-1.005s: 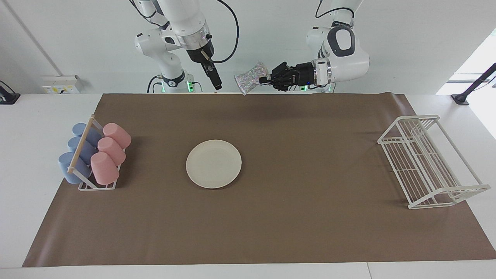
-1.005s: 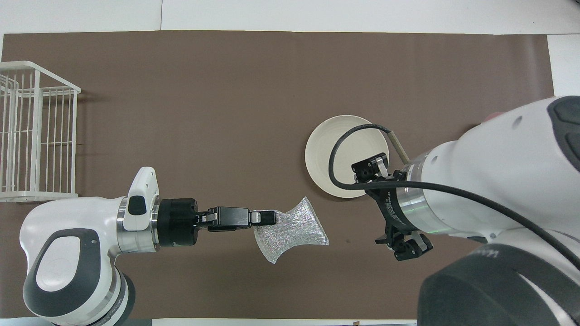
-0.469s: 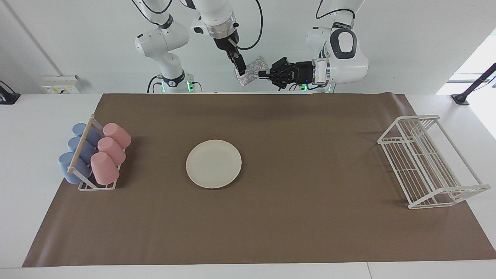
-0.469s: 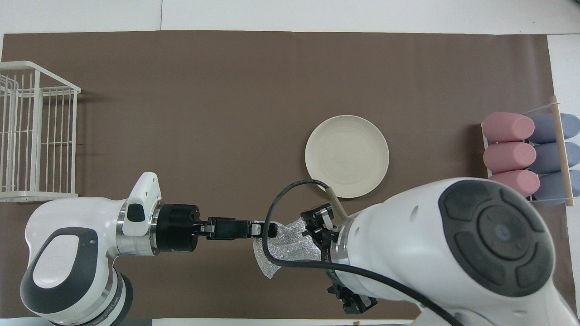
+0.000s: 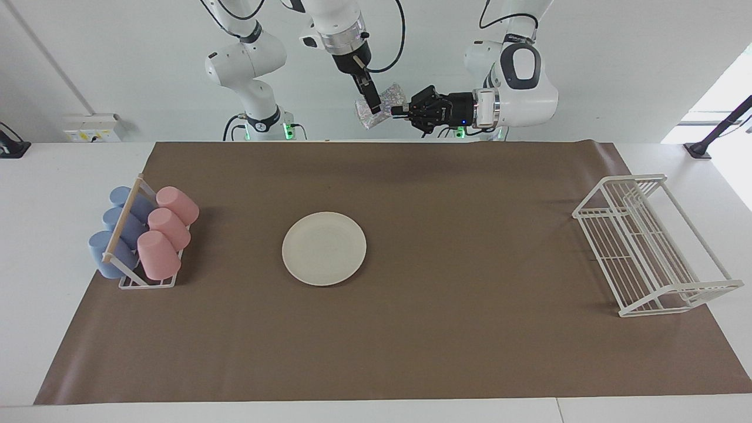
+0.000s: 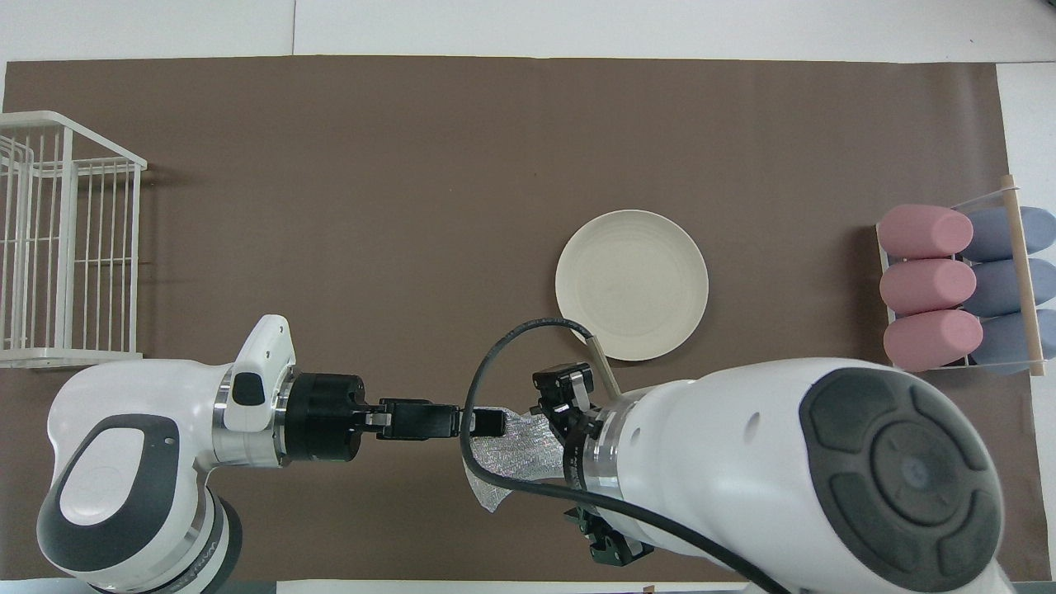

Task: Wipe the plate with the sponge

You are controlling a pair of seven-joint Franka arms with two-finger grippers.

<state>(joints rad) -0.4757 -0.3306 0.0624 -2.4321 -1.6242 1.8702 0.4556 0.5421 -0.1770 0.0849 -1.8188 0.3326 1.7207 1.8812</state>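
The cream-white plate (image 5: 324, 248) lies flat on the brown mat near the table's middle, toward the right arm's end; it also shows in the overhead view (image 6: 631, 285). My left gripper (image 5: 395, 110) is shut on the silvery glittery sponge (image 5: 383, 108) and holds it high in the air over the mat's edge nearest the robots. In the overhead view the left gripper (image 6: 493, 422) and the sponge (image 6: 516, 454) show, partly under the right arm. My right gripper (image 5: 372, 103) points down with its fingers at the sponge; they are open and do not grip it yet.
A rack of pink and blue cups (image 5: 144, 238) stands at the right arm's end of the mat (image 6: 957, 285). A white wire dish rack (image 5: 652, 244) stands at the left arm's end (image 6: 62, 239).
The right arm has swung across toward the left gripper, and its fingers now meet the sponge. The left gripper has lifted the sponge slightly. The plate has not moved.
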